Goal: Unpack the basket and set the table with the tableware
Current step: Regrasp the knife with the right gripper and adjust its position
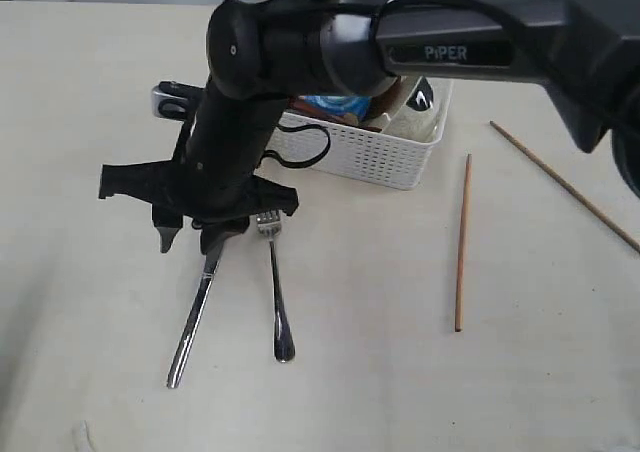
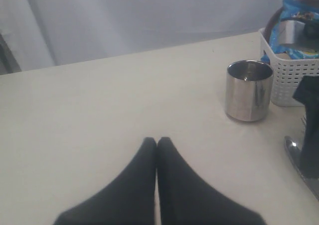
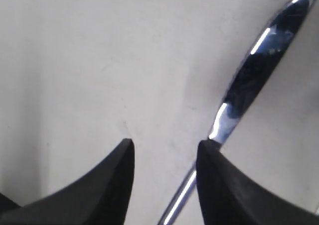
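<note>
The steel knife (image 1: 195, 317) and steel fork (image 1: 279, 297) lie side by side on the table (image 1: 380, 372). My right gripper (image 1: 190, 242) has reached across and hangs open just over the knife's upper end. In the right wrist view the right gripper (image 3: 164, 145) has one finger tip (image 3: 214, 175) over the knife (image 3: 249, 75). Two chopsticks (image 1: 462, 242) (image 1: 565, 184) lie to the right. The white basket (image 1: 370, 152) holds a brown bowl (image 1: 412, 122). The steel cup (image 2: 248, 90) stands beside the basket (image 2: 286, 80). My left gripper (image 2: 157, 141) is shut and holds nothing.
A blue crisp packet (image 1: 335, 104) sticks up out of the basket, also seen as the crisp packet (image 2: 299, 11). The black right arm (image 1: 400, 42) spans the top of the exterior view and hides part of the basket. A pale wall rises behind the table's far edge (image 2: 124, 56).
</note>
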`<action>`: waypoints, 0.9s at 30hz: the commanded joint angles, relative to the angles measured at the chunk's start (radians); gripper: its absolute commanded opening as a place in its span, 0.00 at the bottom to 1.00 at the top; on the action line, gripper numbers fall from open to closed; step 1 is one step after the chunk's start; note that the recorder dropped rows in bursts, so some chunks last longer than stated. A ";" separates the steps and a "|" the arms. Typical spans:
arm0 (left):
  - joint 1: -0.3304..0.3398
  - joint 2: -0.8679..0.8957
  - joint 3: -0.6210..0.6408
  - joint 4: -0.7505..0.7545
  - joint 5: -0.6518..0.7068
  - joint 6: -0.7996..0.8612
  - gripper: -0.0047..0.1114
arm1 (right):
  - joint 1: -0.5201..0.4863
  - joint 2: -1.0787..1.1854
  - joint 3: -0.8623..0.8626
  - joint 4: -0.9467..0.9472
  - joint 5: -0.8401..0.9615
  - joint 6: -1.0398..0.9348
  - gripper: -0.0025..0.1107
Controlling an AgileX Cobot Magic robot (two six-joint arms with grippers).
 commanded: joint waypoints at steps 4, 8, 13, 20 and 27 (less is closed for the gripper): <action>0.002 -0.003 0.002 -0.009 -0.007 0.000 0.04 | 0.055 -0.017 -0.007 -0.138 0.203 0.109 0.37; 0.002 -0.003 0.002 -0.009 -0.007 0.000 0.04 | 0.104 -0.017 -0.007 -0.159 0.096 0.177 0.37; 0.002 -0.003 0.002 -0.009 -0.007 0.000 0.04 | 0.121 0.025 -0.007 -0.163 0.086 0.256 0.37; 0.002 -0.003 0.002 -0.009 -0.007 0.000 0.04 | 0.123 0.053 -0.007 -0.170 0.095 0.313 0.37; 0.002 -0.003 0.002 -0.009 -0.007 0.000 0.04 | 0.127 0.084 -0.007 -0.170 0.069 0.342 0.37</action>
